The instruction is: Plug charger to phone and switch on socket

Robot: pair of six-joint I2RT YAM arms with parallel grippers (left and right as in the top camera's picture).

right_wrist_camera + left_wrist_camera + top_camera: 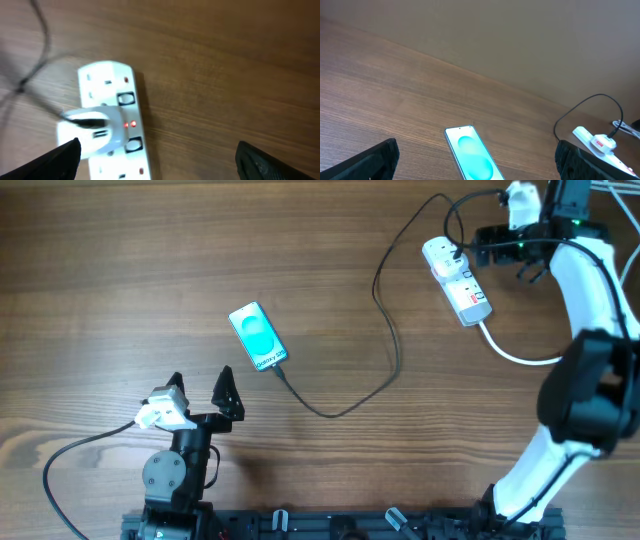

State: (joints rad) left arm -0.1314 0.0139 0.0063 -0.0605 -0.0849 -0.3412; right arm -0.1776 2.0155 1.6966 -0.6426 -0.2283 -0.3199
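Note:
The phone (258, 336) lies on the wooden table with its cyan screen up; it also shows in the left wrist view (472, 159). The black charger cable (385, 330) runs from the phone's near end to a white plug adapter (446, 252) in the white power strip (458, 282). In the right wrist view the strip (117, 130) shows a red light lit beside the adapter (87, 131). My left gripper (200, 392) is open and empty, near the phone's front. My right gripper (497, 248) is open, just right of the strip.
The strip's thick white cord (515, 355) curves off to the right, beneath the right forearm. The left arm's black cable (70, 455) trails at the front left. A plain wall backs the table in the left wrist view.

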